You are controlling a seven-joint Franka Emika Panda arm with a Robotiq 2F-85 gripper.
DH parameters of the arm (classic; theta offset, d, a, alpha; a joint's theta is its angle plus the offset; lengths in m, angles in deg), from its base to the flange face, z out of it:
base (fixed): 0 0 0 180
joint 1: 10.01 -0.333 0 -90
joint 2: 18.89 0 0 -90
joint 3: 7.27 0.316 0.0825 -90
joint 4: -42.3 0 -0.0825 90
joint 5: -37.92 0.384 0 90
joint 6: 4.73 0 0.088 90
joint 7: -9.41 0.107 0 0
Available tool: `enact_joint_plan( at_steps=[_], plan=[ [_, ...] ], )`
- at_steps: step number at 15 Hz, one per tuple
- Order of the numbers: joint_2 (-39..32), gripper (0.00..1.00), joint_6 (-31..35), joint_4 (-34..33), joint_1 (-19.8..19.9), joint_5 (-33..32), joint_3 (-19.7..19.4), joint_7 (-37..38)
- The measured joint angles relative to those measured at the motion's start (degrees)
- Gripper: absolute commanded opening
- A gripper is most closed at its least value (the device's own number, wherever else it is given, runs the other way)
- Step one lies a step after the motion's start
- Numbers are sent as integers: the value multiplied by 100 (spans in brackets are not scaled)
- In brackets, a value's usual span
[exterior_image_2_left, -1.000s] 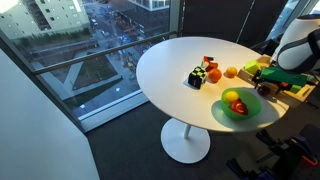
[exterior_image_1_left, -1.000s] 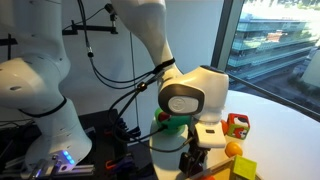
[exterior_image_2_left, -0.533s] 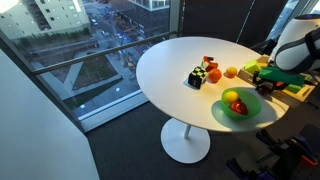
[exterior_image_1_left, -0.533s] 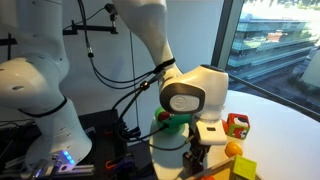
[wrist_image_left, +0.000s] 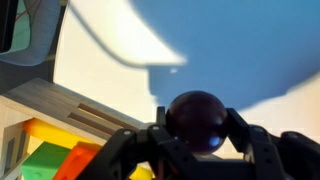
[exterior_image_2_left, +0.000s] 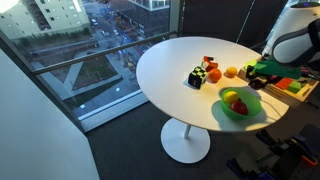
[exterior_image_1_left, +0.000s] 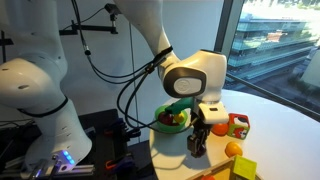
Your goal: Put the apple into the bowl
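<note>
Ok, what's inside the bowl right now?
In an exterior view the bowl holds a yellow fruit and a bright red fruit. The apple is not in it; the hand grips it in the wrist view. Whatever lies under those fruits is covered.

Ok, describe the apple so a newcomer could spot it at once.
Find the round white table, then the gripper at its edge near the lime-green bowl. The apple is the round fruit it holds: dark maroon, unlike the orange fruits on the table and the brighter red fruit in the bowl.
</note>
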Motion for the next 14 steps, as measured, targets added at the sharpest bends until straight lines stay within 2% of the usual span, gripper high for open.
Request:
enact_joint_plan(
  at_steps=[10,14],
  plan=[
    [1176,35,-1201,30,-33,21,753,-893],
    [1561,35,-1472,246,-31,56,1038,-1328]
  ],
)
